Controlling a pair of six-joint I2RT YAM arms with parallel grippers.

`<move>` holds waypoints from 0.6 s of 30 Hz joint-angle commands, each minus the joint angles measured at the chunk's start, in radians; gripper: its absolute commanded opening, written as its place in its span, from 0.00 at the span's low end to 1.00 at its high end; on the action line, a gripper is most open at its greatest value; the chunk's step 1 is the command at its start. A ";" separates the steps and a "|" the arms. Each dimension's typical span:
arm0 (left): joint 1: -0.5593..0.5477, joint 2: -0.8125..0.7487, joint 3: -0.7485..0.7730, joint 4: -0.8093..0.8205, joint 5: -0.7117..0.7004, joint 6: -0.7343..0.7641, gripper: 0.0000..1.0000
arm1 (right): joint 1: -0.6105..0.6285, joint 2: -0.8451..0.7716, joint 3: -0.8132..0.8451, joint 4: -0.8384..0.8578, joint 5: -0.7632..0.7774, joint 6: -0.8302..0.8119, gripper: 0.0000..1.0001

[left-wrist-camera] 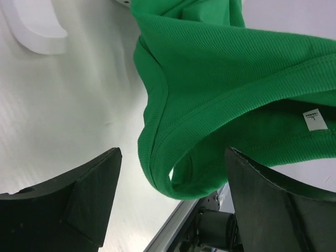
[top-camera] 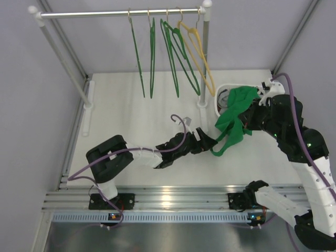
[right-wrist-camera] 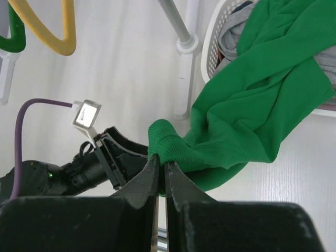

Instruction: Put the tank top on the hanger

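The bright green tank top (top-camera: 235, 113) drapes out of the white basket (top-camera: 221, 89) down toward the table. My right gripper (right-wrist-camera: 161, 164) is shut on a bunched fold of the tank top (right-wrist-camera: 247, 105) and holds it up. One strap loop (left-wrist-camera: 168, 168) hangs between the wide-apart fingers of my left gripper (left-wrist-camera: 172, 153), which is open and touches no fabric. In the top view the left gripper (top-camera: 210, 142) sits at the low end of the hanging garment. Four green hangers (top-camera: 172, 59) hang on the rail at the back, none of them held.
A yellow hanger (top-camera: 198, 55) hangs rightmost on the rail (top-camera: 105, 14). The rack's right post (top-camera: 203, 63) stands just left of the basket. Grey striped clothes (right-wrist-camera: 231, 37) lie inside the basket (right-wrist-camera: 210, 47). An aluminium frame (top-camera: 173, 197) runs along the near table edge.
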 commanded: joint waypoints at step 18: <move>-0.032 0.042 0.141 -0.095 -0.029 0.037 0.00 | 0.011 -0.010 0.031 0.027 0.005 0.001 0.00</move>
